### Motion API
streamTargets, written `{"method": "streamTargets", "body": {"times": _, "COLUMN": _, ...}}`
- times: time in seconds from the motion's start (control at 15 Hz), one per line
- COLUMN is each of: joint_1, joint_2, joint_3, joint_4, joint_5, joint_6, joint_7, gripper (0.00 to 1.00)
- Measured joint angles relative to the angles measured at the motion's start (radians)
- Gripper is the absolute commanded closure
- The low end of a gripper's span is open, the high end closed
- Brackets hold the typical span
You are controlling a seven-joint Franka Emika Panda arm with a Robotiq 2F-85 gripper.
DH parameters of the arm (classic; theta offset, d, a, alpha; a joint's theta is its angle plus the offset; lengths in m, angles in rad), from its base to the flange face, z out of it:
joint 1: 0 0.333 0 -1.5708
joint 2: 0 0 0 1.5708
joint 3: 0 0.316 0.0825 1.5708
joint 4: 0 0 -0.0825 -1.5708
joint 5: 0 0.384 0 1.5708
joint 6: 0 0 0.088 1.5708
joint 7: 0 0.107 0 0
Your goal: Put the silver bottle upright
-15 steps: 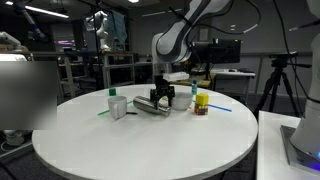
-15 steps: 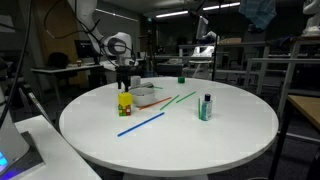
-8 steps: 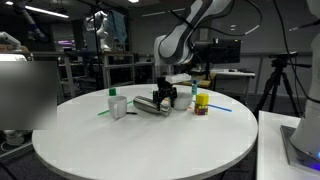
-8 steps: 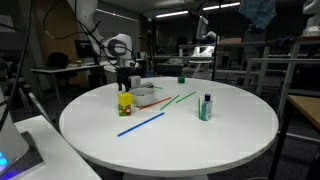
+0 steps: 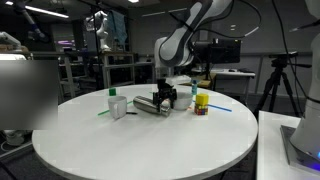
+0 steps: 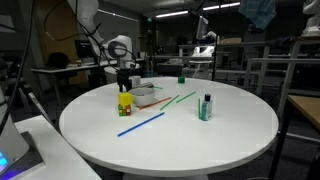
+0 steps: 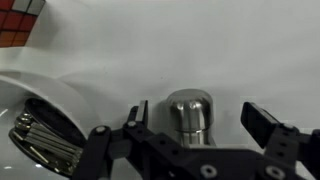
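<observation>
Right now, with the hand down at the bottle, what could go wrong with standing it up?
1. The open hand straddles the silver bottle at its narrow cap end. A grip there on smooth round metal may slip, or the long body may roll away.
2. The white bowl holding a folding tool sits close beside the hand, so swinging the bottle upright could knock it.

Exterior views share the table (image 5: pixel 140 145) from different sides; wrist close-up.

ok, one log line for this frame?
phase: pre-grasp | silver bottle: lying on its side on table | pincer: open, fingers either side of bottle | upright: not yet
</observation>
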Motion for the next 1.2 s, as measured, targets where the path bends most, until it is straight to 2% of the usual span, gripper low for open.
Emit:
{"method": "streamTargets", "body": {"times": 0.27, "joint_1": 0.004, "joint_2": 0.006, "joint_3": 0.000, "joint_4": 0.002, "joint_5": -0.016, "joint_6": 0.019, "joint_7": 0.000, "gripper": 0.00}}
{"method": "streamTargets", "body": {"times": 0.33, "joint_1": 0.004, "joint_2": 0.006, "joint_3": 0.000, "joint_4": 0.003, "joint_5": -0.021, "joint_6": 0.019, "joint_7": 0.000, "gripper": 0.03}}
{"method": "streamTargets", "body": {"times": 0.4, "joint_1": 0.005, "joint_2": 0.006, "joint_3": 0.000, "joint_4": 0.004, "joint_5": -0.025, "joint_6": 0.019, "joint_7": 0.000, "gripper": 0.26}}
{"method": "streamTargets", "body": {"times": 0.53, "joint_1": 0.006, "joint_2": 0.006, "joint_3": 0.000, "joint_4": 0.005, "joint_5": -0.030, "joint_6": 0.019, "joint_7": 0.000, "gripper": 0.31}}
{"method": "streamTargets", "body": {"times": 0.6, "joint_1": 0.006, "joint_2": 0.006, "joint_3": 0.000, "joint_4": 0.005, "joint_5": -0.031, "joint_6": 0.019, "joint_7": 0.000, "gripper": 0.36}}
{"method": "streamTargets", "body": {"times": 0.93, "joint_1": 0.007, "joint_2": 0.007, "joint_3": 0.000, "joint_4": 0.005, "joint_5": -0.032, "joint_6": 0.019, "joint_7": 0.000, "gripper": 0.76}}
{"method": "streamTargets", "body": {"times": 1.2, "joint_1": 0.007, "joint_2": 0.007, "joint_3": 0.000, "joint_4": 0.005, "joint_5": -0.033, "joint_6": 0.019, "joint_7": 0.000, "gripper": 0.77}}
